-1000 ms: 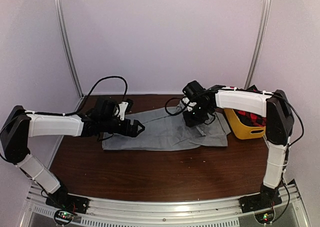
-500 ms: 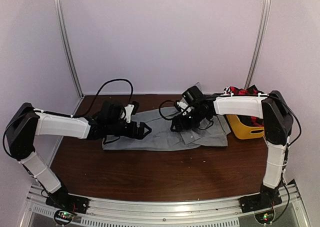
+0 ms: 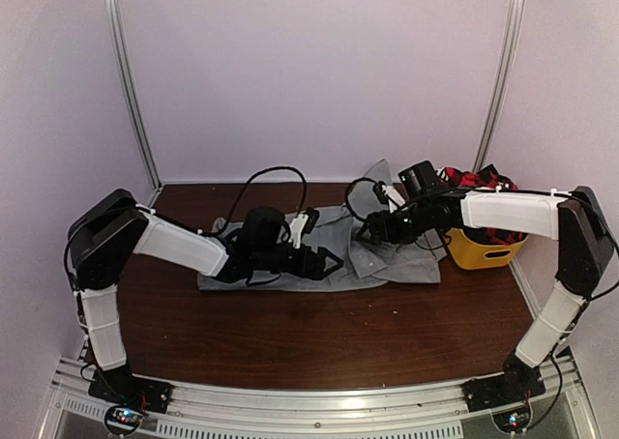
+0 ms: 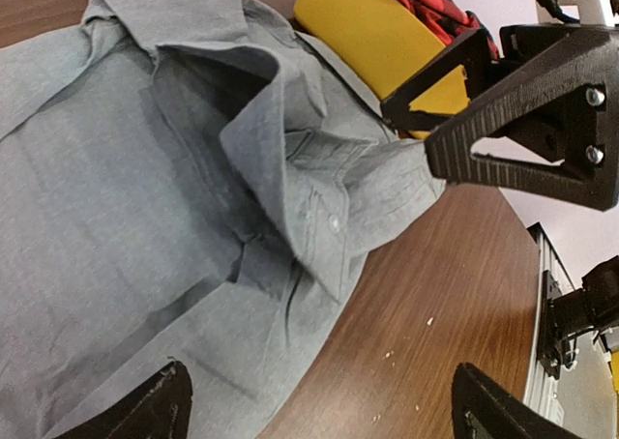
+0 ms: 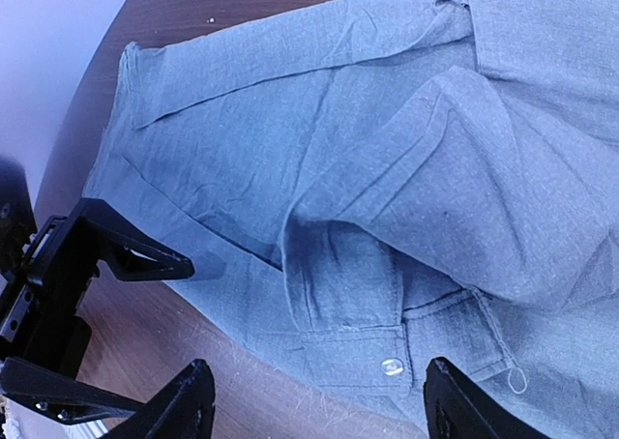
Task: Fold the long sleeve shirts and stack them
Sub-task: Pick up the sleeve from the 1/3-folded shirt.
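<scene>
A light-grey long sleeve shirt [image 3: 290, 241] lies spread on the brown table, its right part rumpled into folds. My left gripper [image 3: 331, 263] is open and empty, low over the shirt's front edge [image 4: 193, 265]. My right gripper [image 3: 372, 234] is open and empty just above a folded sleeve whose buttoned cuff [image 5: 392, 362] lies between its fingers. The two grippers face each other a short way apart; the right one [image 4: 411, 130] shows in the left wrist view. A red-and-black plaid shirt [image 3: 479, 183] sits in the yellow tub [image 3: 474, 253].
The yellow tub stands at the table's right, touching the grey shirt's edge [image 4: 377, 43]. A bit of grey cloth [image 3: 383, 173] stands up near the back wall. Bare brown table [image 3: 309, 337] lies in front of the shirt. Small crumbs [image 4: 426, 321] dot the wood.
My left arm has reached rightwards along the shirt's front edge. My right arm has risen a little, its gripper shifting left and then back right over the rumpled sleeve.
</scene>
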{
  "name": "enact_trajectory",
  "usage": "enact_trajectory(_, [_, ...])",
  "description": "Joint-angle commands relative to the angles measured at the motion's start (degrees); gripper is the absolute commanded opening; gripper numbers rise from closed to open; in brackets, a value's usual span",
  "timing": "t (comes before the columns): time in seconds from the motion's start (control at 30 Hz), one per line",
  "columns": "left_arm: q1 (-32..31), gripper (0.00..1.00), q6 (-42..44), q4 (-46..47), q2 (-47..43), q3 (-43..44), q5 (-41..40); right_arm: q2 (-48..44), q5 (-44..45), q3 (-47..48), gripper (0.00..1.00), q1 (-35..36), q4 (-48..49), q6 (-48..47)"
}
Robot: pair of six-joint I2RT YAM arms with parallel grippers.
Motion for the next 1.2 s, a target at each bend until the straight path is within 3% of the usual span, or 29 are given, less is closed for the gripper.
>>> enact_trajectory(0.0, [-1.1,0.93,-3.9,6.6,5.5,6.1,2.1,-3.1,-1.0,-2.6,0.75,-1.8,2.5,0.8])
enact_trajectory(0.43, [-2.0,0.67,-6.2,7.9,20.0,20.6,5.3,-8.0,-1.4,-7.9,0.75,-4.6,2.4,-0.1])
enact_trajectory(0.67, [-2.0,0.33,-8.0,10.9,24.5,25.1,8.9,-10.0,-1.7,-11.0,0.75,-5.5,3.2,0.0])
enact_trajectory(0.87, [-1.3,0.01,-5.4,10.0,22.4,25.1,12.2,-12.2,-1.1,-12.7,0.75,-6.7,2.8,0.0])
enact_trajectory(1.03, [1.4,0.0,-1.4,2.7,14.6,20.5,17.5,-14.1,0.6,-13.7,0.75,-7.5,1.6,-0.6])
enact_trajectory(1.17, [5.5,0.0,4.4,-11.1,7.0,18.4,24.1,-15.1,2.4,-14.3,0.75,-7.8,0.4,-1.4])
